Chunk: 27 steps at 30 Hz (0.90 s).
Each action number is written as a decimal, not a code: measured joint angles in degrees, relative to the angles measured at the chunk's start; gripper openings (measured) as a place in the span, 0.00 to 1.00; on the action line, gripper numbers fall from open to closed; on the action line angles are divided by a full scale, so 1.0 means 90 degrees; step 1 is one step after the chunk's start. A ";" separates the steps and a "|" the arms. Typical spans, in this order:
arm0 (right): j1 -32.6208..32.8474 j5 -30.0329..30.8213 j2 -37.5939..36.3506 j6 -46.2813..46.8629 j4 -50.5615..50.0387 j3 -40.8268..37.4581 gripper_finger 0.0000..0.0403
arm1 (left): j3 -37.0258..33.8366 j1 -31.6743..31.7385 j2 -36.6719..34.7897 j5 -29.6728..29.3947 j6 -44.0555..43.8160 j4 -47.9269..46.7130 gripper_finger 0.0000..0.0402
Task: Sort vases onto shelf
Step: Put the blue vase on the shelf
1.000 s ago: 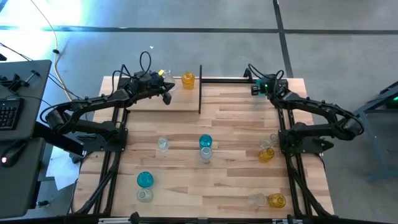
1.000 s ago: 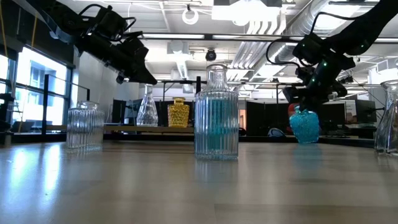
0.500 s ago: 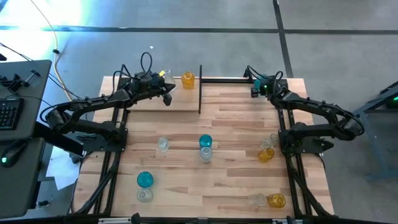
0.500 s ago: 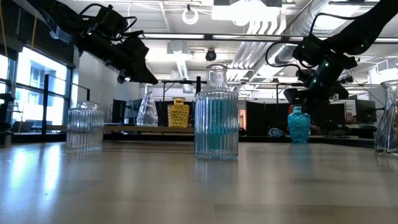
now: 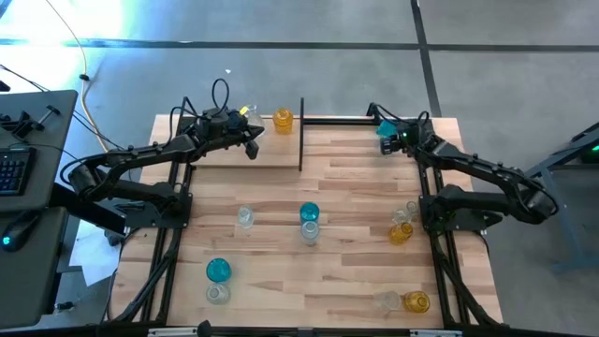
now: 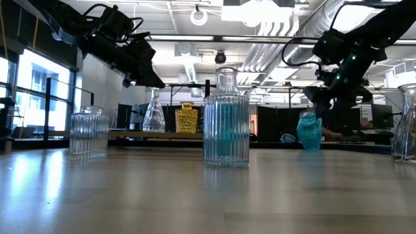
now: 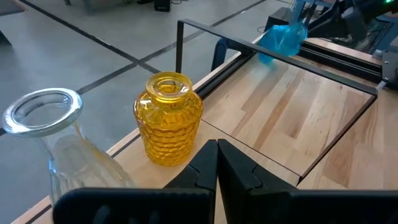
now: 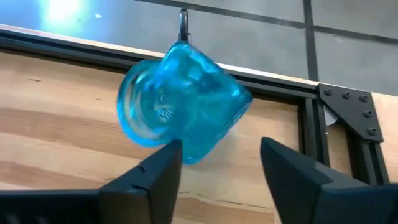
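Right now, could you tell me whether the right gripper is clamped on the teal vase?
No, the right gripper stands with its fingers spread, and the teal vase lies tilted beyond them, not between them.

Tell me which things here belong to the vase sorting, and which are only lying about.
Belong to the job:
- shelf
- amber vase and clear vase on it
- tilted teal vase ahead of the open right gripper
- loose vases on the table

Lying about:
- keyboard
- floor cable

Glossy translucent glass is seen in the teal vase (image 8: 180,112); the shelf (image 7: 292,118) is matt light wood, black metal framed.
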 joint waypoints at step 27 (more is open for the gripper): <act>0.1328 -0.1364 0.0650 -0.3976 -0.0855 0.1505 0.62 | 0.0000 -0.0174 0.0001 0.0403 0.0327 -0.0024 0.00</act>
